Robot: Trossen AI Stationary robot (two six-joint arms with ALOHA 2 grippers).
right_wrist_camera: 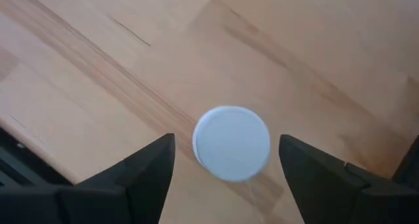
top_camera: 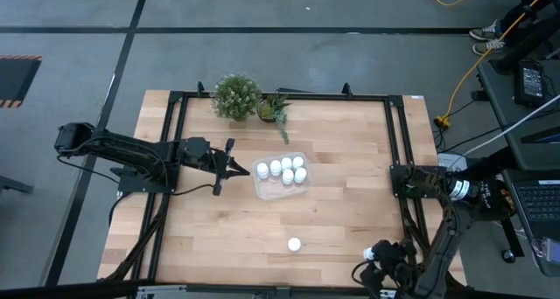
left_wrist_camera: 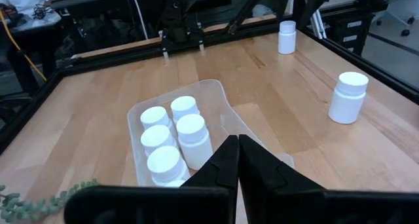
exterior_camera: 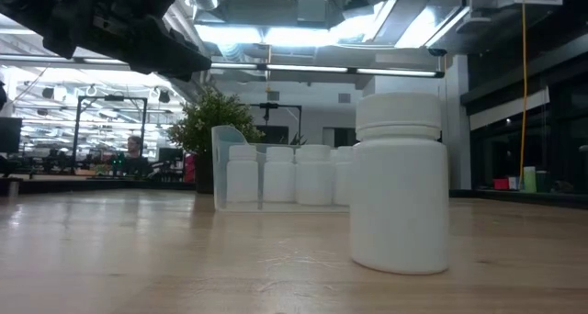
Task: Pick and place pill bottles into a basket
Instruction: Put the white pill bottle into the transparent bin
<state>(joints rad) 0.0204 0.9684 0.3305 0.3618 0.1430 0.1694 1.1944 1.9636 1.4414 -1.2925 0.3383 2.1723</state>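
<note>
Directly below the right gripper (right_wrist_camera: 228, 160) stands a bottle (right_wrist_camera: 231, 143), upright, its round cap showing between the spread fingers (right_wrist_camera: 147, 171), neither touching it. Its long axis is vertical, so the fingers straddle it from above; a straight descent looks like the next need. The right wrist view alone gives this alignment. From above, the gripper sits at the table's near right corner, and the bottle under it is hard to pick out there. A second loose bottle (top_camera: 295, 244) stands to the gripper's side, nearer the basket (top_camera: 261, 187). The basket, well apart, holds six bottles (top_camera: 287, 170). The left gripper (left_wrist_camera: 237, 160), fingers pressed together and empty, hangs just beside the basket's edge.
</note>
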